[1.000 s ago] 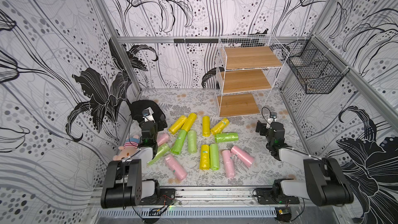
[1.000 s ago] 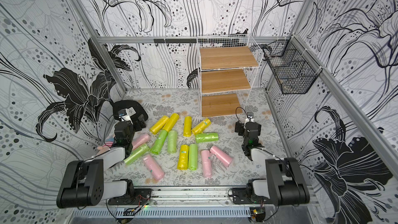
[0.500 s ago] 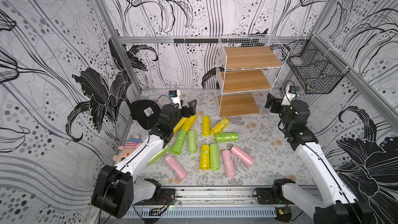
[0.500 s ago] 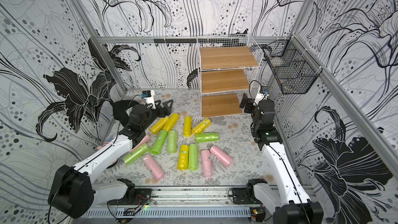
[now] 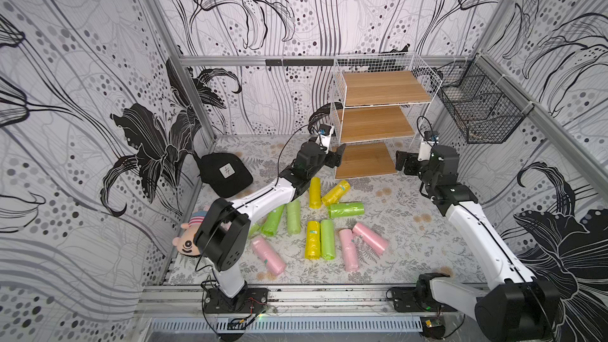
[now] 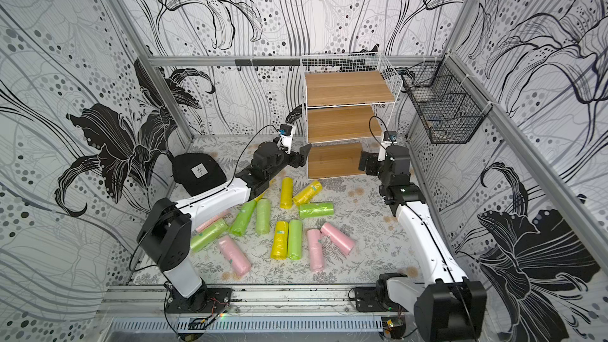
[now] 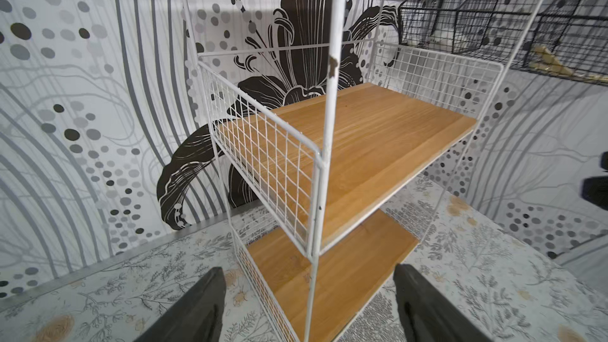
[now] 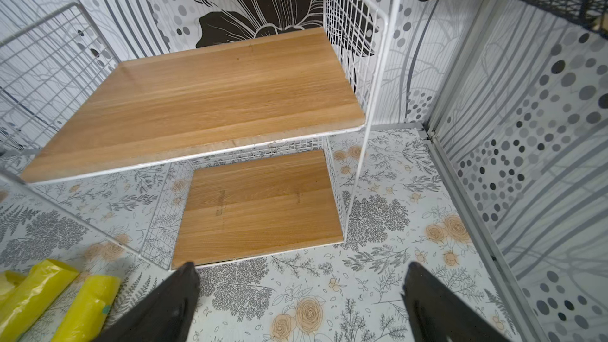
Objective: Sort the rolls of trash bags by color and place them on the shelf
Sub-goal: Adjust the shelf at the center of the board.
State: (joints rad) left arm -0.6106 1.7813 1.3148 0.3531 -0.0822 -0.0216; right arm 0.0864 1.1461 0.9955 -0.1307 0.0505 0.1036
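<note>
The rolls of trash bags (image 5: pixel 346 209) all lie loose on the floral mat in front of the shelf (image 5: pixel 375 123), none of them on it. They are pink, light green and yellow cylinders of thin, crinkly plastic, some bearing small teal labels. They lie just as they lay a second ago. What has changed is the arms: then both were held lower, the left one well to the left of the shelf, and now both are raised beside it. The left gripper (image 5: pixel 336 158) hangs by the shelf's left front post and the right gripper (image 5: pixel 404 164) just off its right front corner, both at about the height of the middle board. Both pairs of jaws stand spread with nothing between them, as the wrist views show. We judge that sorting has not begun, since the arms came to the shelf empty-handed.

The shelf is thin white wire grid around three smooth, bare wooden boards. Beside it on the wall hangs a black wire basket (image 5: pixel 477 116). Well to its left lie a soft black cap (image 5: pixel 225 174) and a plush doll (image 5: pixel 189 241).
</note>
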